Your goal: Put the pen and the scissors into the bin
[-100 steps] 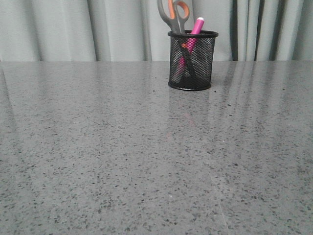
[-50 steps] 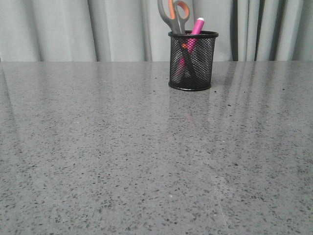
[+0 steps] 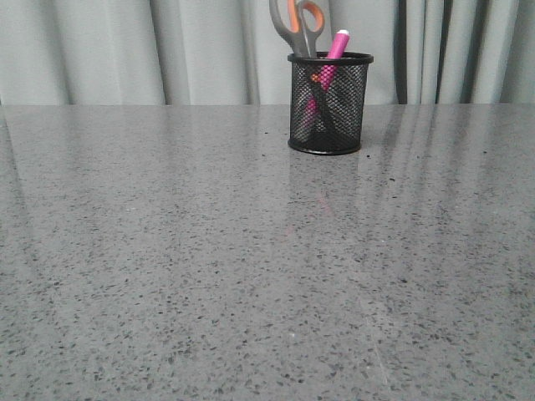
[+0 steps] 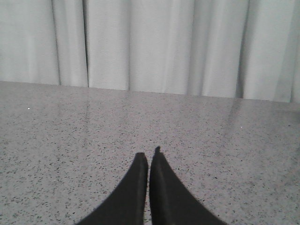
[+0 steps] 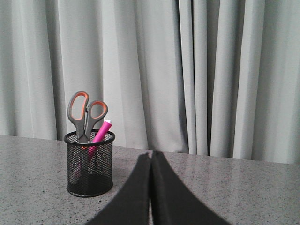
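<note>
The left gripper hangs over bare speckled grey worktop, its jaws pressed together with nothing between them; none of the task's things appear in its wrist view. In the front view neither arm is visible.

Step in hand, as judged: the placing appears complete, so what remains is to keep both arms clear of the bin and avoid any sweep toward it, since the tall contents could tip it.

The bin, a black wire-mesh cylinder with a solid rim, stands upright on the far part of the worktop, right of centre, before the pale curtain. The scissors stand in it blades down, grey handles lined in orange rising well above the rim. Just beside them the pen, bright pink with a whitish tip, leans against the rim.

The right gripper faces the bin from well apart, jaws likewise pressed together and empty.
</note>
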Controlling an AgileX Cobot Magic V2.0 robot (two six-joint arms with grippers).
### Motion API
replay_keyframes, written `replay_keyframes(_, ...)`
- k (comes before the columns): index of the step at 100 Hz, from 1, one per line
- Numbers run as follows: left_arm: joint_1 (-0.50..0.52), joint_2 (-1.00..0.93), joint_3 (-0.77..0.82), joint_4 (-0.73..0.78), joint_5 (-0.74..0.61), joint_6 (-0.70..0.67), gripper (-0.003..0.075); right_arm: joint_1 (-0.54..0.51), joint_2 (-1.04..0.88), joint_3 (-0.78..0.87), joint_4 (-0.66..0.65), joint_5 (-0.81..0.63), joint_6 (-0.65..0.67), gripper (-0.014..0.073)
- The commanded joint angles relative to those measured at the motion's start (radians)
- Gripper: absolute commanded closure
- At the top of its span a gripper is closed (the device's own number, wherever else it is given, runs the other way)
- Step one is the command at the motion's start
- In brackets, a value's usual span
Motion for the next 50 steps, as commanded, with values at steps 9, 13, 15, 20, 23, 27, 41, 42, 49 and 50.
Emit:
replay_keyframes(9, -0.007, -0.032, 0.044, -0.009, -0.080, -0.013, 0.0739, -0.006, 0.009, -0.027, -0.003, -0.075, -0.004, 0.0669)
replay_keyframes(13, -0.007, -0.032, 0.044, -0.009, -0.080, -0.013, 0.0739, -0.006, 0.009, -0.027, -0.003, -0.075, -0.004, 0.0669)
replay_keyframes(15, -0.007, -0.032, 0.044, -0.009, -0.080, -0.013, 0.0739, -0.006, 0.009, -0.027, -0.003, -0.075, -0.004, 0.0669)
replay_keyframes(20, -0.007, -0.032, 0.044, -0.009, -0.080, -0.013, 0.0739, -0.006, 0.009, -0.027, -0.003, -0.075, -0.004, 0.0669)
replay_keyframes(23, -0.007, -0.032, 0.044, -0.009, -0.080, -0.013, 0.0739, -0.006, 0.009, -0.027, -0.003, -0.075, -0.004, 0.0669)
replay_keyframes(27, -0.007, -0.032, 0.044, -0.009, -0.080, -0.013, 0.0739, -0.006, 0.009, -0.027, -0.003, -0.075, -0.004, 0.0669)
replay_keyframes(41, -0.007, -0.032, 0.044, -0.009, -0.080, -0.013, 0.0739, -0.006, 0.009, -0.022, -0.003, -0.075, -0.004, 0.0669)
replay_keyframes(42, -0.007, -0.032, 0.044, -0.009, -0.080, -0.013, 0.0739, -0.006, 0.009, -0.022, -0.003, -0.075, -0.004, 0.0669)
replay_keyframes(49, -0.007, -0.032, 0.044, -0.009, -0.080, -0.013, 0.0739, -0.011, 0.002, -0.020, -0.005, -0.043, -0.004, 0.0669)
replay_keyframes(50, -0.007, -0.032, 0.044, -0.009, -0.080, -0.013, 0.0739, -0.011, -0.001, -0.020, -0.005, -0.043, -0.004, 0.0669)
